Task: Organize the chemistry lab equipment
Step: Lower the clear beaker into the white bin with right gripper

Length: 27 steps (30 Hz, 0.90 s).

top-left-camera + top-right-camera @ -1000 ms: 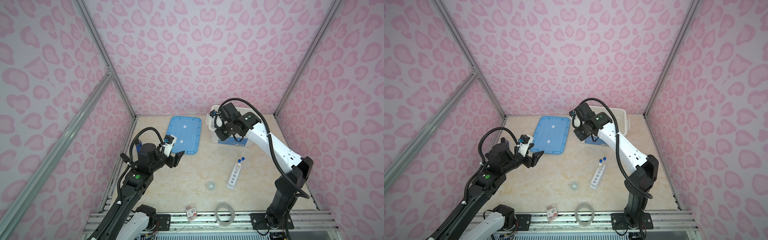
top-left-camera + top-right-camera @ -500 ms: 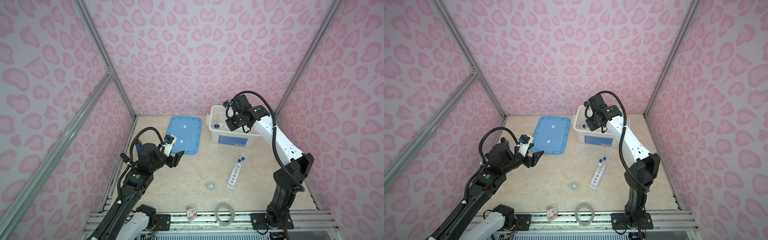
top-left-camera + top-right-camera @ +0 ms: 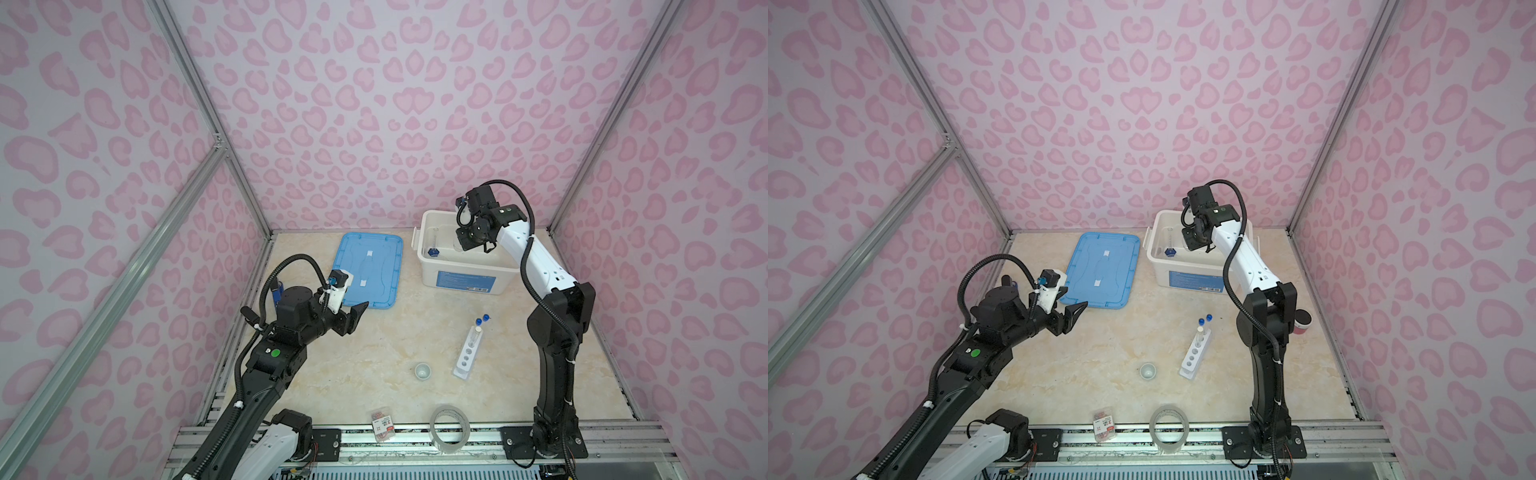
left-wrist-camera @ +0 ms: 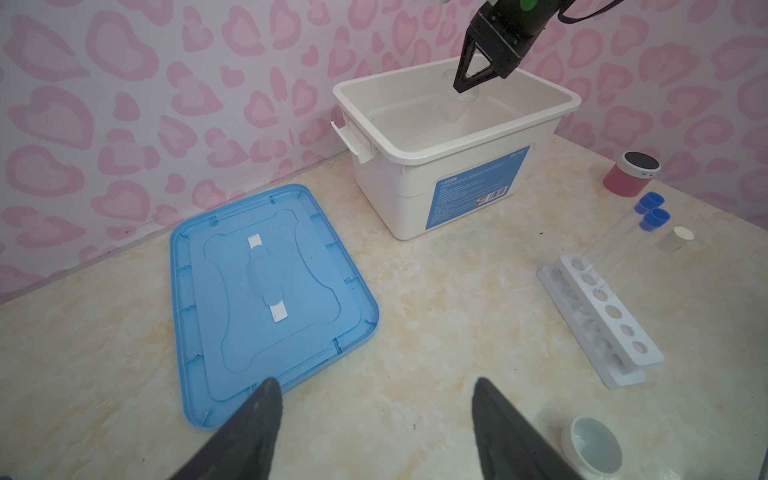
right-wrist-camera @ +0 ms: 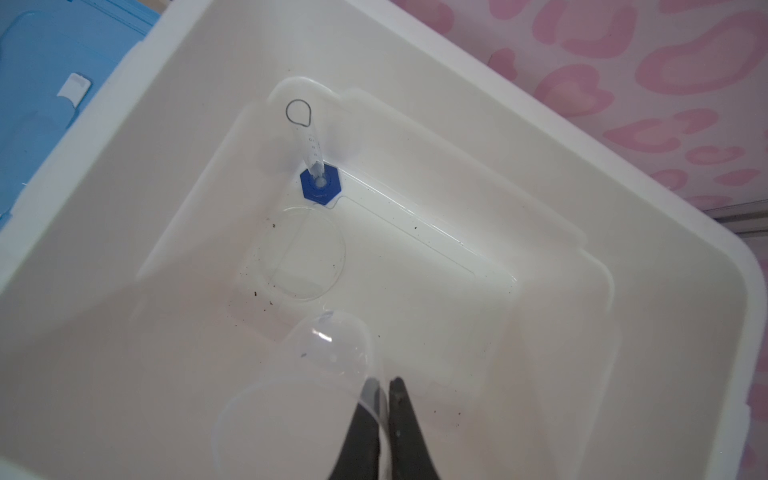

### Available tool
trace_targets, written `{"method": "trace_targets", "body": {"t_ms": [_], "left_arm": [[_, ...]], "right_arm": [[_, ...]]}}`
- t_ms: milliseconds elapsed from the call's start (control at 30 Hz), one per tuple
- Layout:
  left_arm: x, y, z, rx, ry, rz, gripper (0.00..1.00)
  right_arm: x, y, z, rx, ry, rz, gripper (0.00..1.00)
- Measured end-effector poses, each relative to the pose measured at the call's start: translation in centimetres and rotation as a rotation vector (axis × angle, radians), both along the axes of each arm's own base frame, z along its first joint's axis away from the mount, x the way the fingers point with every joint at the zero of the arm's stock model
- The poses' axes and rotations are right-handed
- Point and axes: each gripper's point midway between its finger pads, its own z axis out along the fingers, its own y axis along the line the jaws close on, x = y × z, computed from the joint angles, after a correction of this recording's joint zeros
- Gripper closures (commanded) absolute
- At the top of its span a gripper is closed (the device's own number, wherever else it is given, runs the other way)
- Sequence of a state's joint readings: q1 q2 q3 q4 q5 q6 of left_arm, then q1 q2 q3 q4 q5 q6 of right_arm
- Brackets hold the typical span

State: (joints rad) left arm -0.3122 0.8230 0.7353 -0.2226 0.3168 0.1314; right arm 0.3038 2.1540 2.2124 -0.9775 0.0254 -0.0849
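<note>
Pink heart-print walls are boxing in a glossy, cream, marble-look tabletop [image 3: 374, 345]. Your right arm is arching up from its base and bending its wrist steeply down, so your right gripper [image 5: 382, 395] is hanging in the mouth of the white plastic bin [image 3: 430, 272]. Its black fingers are pinching almost together on the thin wall of a clear vessel [image 5: 328, 353] with a rounded bottom, which is dangling just past the tips. Beyond it, the flat clear petri dish [image 5: 301, 255] is lying on the smooth bin floor. Farther on, the small blue-based cylinder [image 5: 320, 185] is standing upright on its hexagonal foot. Your left arm is stretching low and forward, and your left gripper [image 4: 374, 419] is hovering with its tapered jaws spread wide and empty, the moulded blue lid [image 4: 232, 291] just ahead. Ahead to its right, the white six-hole rack [image 4: 611, 316] is holding tilted thin clear blue-capped test tubes [image 4: 654, 219], and the small white cup [image 4: 594, 449] is sitting nearer.
</note>
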Motion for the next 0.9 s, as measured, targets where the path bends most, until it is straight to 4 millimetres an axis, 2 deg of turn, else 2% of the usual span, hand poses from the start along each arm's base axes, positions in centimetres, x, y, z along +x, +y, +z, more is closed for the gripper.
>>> {"method": "trace_targets", "body": {"t_ms": [300,467,900], "left_arm": [[-0.2,0.1,0.3,0.002,0.0,0.004,0.26],[-0.5,0.4,0.4,0.007,0.0,0.014,0.26],[-0.8,0.8,0.4,0.012,-0.004,0.031,0.26]], "right_arm": [[3.1,-1.3,-3.2,0.003,0.03,-0.051,0.92],[3.4,-1.8,-5.6,0.001,0.073,-0.068,0.91],[4.3,-2.1,-8.0,0.019,0.095,-0.085,0.91]]}}
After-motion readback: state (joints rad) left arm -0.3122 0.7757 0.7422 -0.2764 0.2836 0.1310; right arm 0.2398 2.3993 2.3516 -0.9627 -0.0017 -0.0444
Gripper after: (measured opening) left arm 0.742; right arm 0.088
